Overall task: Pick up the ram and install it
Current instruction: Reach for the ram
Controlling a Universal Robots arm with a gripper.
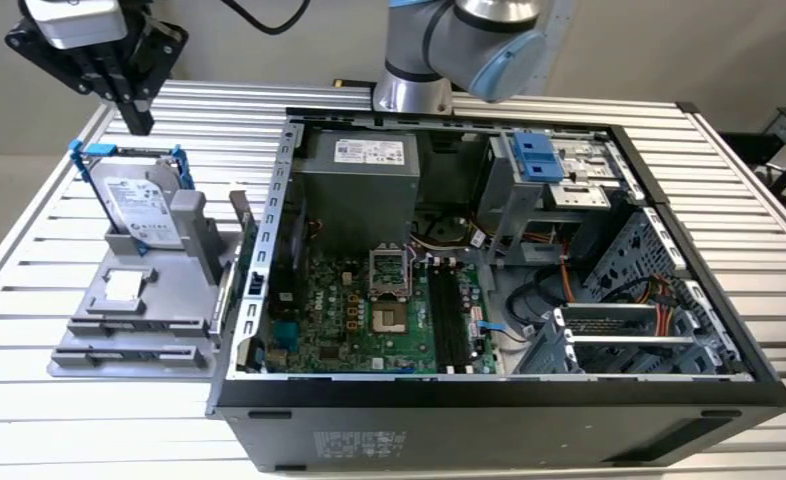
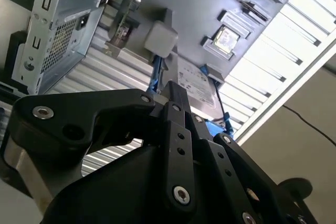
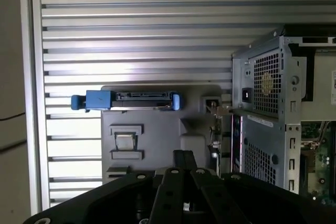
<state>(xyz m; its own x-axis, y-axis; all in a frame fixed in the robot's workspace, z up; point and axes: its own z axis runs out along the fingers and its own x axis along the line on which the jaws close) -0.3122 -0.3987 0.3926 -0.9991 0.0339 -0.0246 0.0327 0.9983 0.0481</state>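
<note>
Watching remotely, I have the black two-finger gripper at 10 o'clock in the exterior view, hanging clear of the ribbed aluminium table, and the first wrist view shows its fingers clenched together on nothing. At its 6 o'clock, and apart from it, the silver-labelled hard drive in a blue bracket leans upright in the grey moulded plastic holder. At the holder's 3 o'clock edge what I take for an expansion card with a metal bracket stands on edge, just beside the open black desktop computer case. Inside the case lies the green motherboard, with the long black slots at its 3 o'clock
</note>
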